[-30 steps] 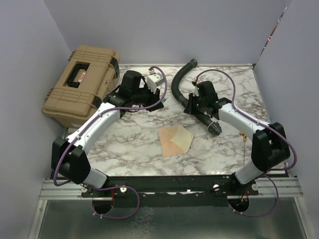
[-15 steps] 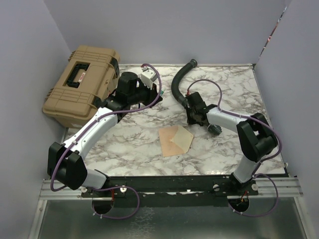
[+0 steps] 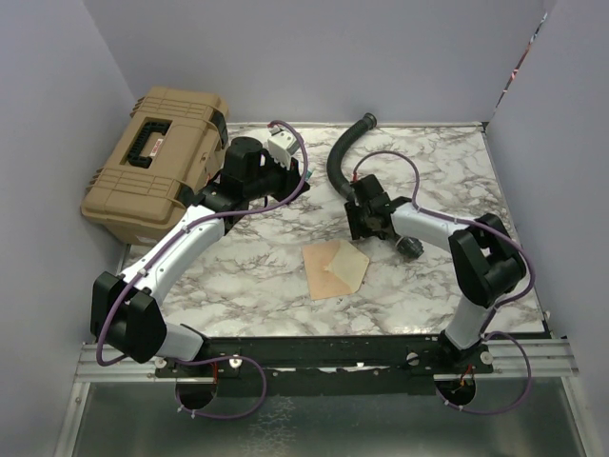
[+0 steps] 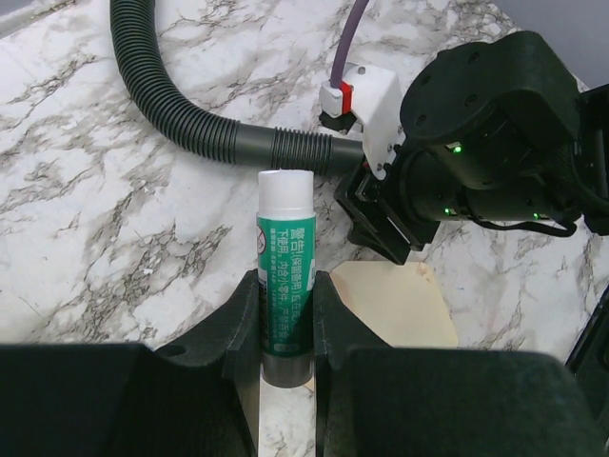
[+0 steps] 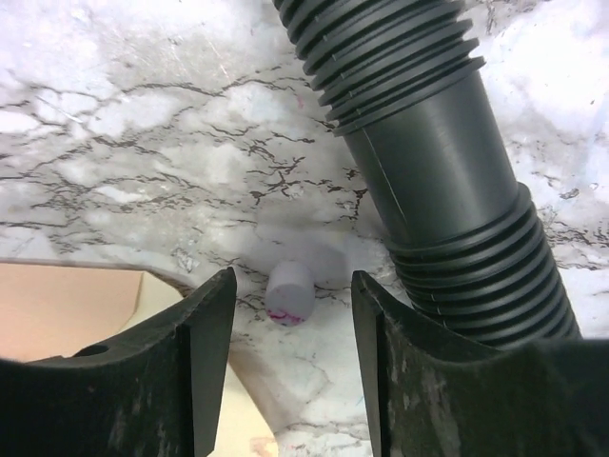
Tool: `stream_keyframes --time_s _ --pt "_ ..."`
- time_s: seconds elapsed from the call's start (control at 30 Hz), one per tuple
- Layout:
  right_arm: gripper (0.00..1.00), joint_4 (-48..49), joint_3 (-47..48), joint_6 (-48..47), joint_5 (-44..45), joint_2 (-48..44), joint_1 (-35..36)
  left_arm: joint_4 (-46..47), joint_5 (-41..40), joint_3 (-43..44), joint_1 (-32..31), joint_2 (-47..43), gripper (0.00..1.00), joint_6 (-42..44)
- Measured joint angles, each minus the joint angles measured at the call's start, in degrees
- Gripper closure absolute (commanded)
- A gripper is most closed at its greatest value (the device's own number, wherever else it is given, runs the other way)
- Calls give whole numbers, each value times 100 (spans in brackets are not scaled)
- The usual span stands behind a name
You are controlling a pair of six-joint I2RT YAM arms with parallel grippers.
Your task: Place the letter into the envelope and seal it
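Observation:
The envelope [image 3: 328, 271] lies flat in the middle of the table with its paler flap [image 3: 352, 265] open to the right. The flap's cream inside also shows in the left wrist view [image 4: 395, 305] and the right wrist view [image 5: 86, 305]. The letter is hidden; I cannot pick it out from the envelope. My left gripper [image 4: 285, 286] is shut on a green glue stick [image 4: 285, 262] with a white end. My right gripper [image 5: 293, 278] is open just behind the flap. A small white cap [image 5: 290, 293] lies on the marble between its fingers, touching neither.
A black corrugated hose [image 3: 340, 162] curves along the back of the table and lies right beside my right gripper [image 3: 362, 224]. A tan hard case [image 3: 157, 162] fills the back left corner. Purple walls enclose the table.
The right gripper has opened and let go of the white cap, which now lies on the table. The right arm came down toward the envelope. The left arm pulled back slightly with the glue stick.

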Motion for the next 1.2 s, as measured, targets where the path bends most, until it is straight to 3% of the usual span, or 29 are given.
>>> stream_keyframes --time_s 0.27,0.43,0.67,0.8,0.9,1.2 --pt "42 -474 654 20 -238 -844 9 50 20 31 0 0 100 -11" --pt "30 -330 737 66 -885 -1921 9 190 168 70 0 0 100 -114" --pt "21 1071 660 1056 -2177 -3075 9 776 533 90 0 0 100 -616" --pt "21 1873 688 1753 -2505 -3040 9 1307 765 83 0 -9 100 -973" --pt "27 2006 837 2028 -2640 -2739 9 1633 916 68 0 -55 100 -1239" --pt "62 2052 1292 2350 -2892 -2190 9 2310 1375 -243 2 -188 100 -1742"
